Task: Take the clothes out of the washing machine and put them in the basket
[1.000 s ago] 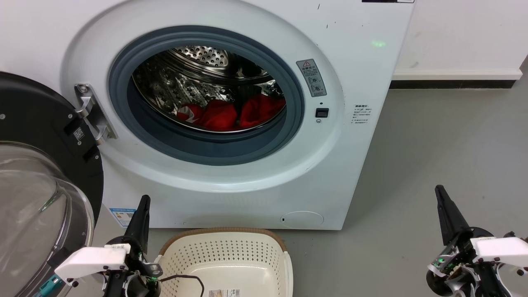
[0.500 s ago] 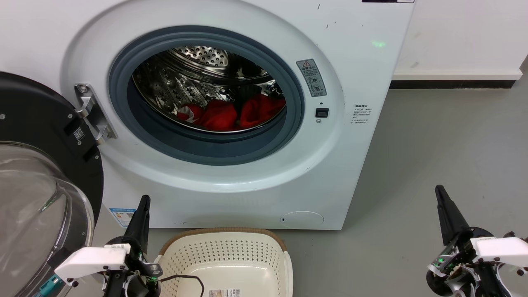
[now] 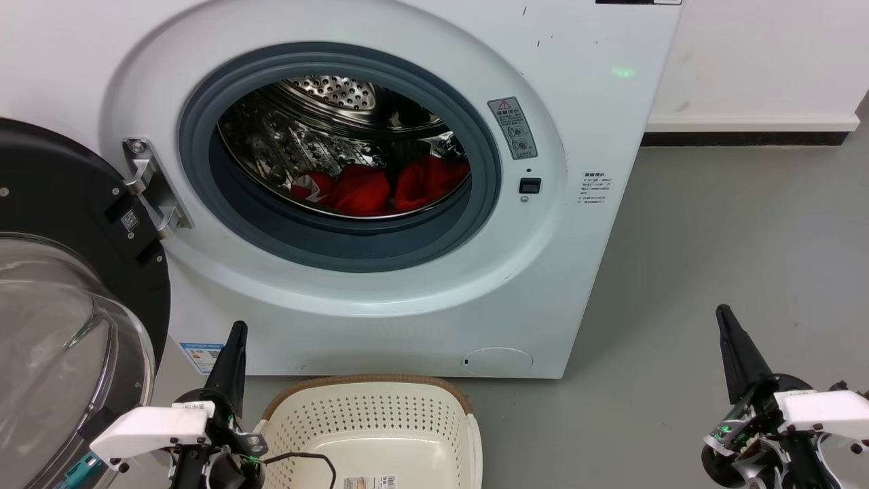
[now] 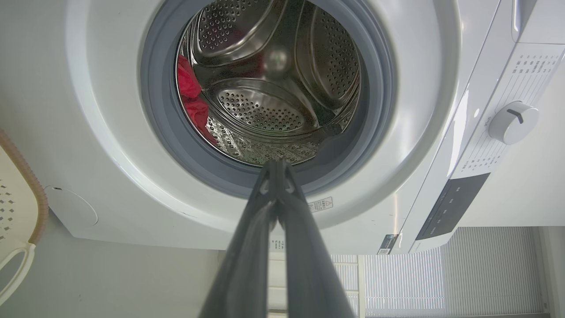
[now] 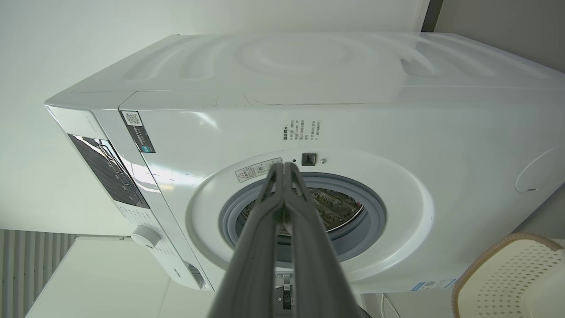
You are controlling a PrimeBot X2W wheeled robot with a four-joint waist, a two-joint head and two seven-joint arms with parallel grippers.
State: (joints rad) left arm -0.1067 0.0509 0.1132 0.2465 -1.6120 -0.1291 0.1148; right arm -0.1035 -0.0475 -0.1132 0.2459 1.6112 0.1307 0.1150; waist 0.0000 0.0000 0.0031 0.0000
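- Grey floor, white wall with a dark skirting strip along its foot. White washer stands on the floor, front facing the head camera.
- Door is swung wide open at the left of the head view, glass bowl bulging outward.
- Clothes: red heap at the bottom of the steel drum, behind the grey seal. A bit of white shows at the heap's left end. Left wrist view also catches red fabric at the drum's edge.
- Basket: on the floor just in front of the washer, below the porthole. Paper label lies on its bottom; a black cable loops over its near left corner.
- Left gripper: low, just left of the basket, pointing up at the washer front. Fingers pressed together, nothing between them; the wrist view shows the tips meeting over the seal's rim.
- Right gripper: over bare floor, well right of the washer and basket. Fingers closed tip to tip, empty.
- Dial on the control panel sits apart from both grippers.
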